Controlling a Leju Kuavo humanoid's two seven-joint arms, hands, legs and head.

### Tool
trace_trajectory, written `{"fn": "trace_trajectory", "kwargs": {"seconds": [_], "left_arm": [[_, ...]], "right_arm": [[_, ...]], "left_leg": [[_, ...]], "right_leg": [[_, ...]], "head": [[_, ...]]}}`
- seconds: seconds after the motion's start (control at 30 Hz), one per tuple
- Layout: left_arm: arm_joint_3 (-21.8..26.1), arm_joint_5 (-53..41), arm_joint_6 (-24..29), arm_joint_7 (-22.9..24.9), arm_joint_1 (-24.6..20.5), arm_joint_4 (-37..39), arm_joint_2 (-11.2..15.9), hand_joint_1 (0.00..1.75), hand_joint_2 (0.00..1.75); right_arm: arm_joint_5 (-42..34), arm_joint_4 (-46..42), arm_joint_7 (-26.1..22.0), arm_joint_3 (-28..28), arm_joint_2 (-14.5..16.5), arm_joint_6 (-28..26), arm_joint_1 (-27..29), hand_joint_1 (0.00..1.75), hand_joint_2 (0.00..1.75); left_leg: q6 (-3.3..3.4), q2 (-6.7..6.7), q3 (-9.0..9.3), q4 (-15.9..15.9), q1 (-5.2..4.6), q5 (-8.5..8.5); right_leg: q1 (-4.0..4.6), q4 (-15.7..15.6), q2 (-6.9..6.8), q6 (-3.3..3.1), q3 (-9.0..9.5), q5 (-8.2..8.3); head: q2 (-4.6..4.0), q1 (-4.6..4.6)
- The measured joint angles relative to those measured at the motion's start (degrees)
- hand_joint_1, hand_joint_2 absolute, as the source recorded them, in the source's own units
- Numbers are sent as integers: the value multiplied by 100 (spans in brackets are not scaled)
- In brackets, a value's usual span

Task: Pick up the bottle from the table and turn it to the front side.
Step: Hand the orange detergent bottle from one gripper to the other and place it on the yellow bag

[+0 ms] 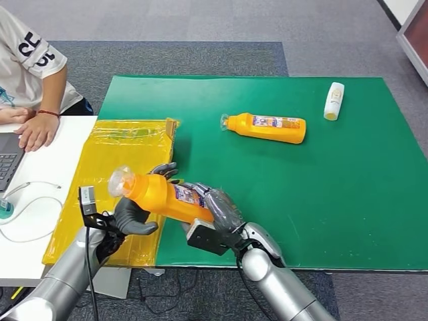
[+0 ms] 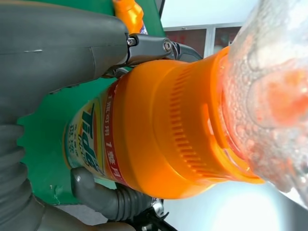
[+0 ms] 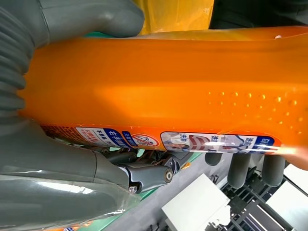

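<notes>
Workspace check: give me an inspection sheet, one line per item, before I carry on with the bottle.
Surface: green mat on the table, yellow plastic sheet at its left end.
Job's things: orange bottle lifted, lying sideways between both hands.
Clutter: second orange bottle and white bottle lying on the mat.
Robot hands: left robot hand holds the cap end, right robot hand the base.
Cables: white cable on the white desk.
Surroundings: person at a laptop.

green-topped table [image 1: 353, 221] with a lying orange bottle [image 1: 267, 128], a white bottle [image 1: 334, 101], yellow bag [image 1: 108, 167]
</notes>
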Motion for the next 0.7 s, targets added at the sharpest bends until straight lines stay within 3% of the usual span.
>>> {"fn": "trace_trajectory", "kwargs": {"seconds": [0.7], "left_arm": [[-3,-1,271,0,-35,20,-44,0,175]], "right_arm": [[747,42,166,140,61,-485,105,175,175]], "left_leg": [[0,0,-3,0,0,3]], "right_leg": [[0,0,0,-1,-4,2]], "head": [[0,1]]}}
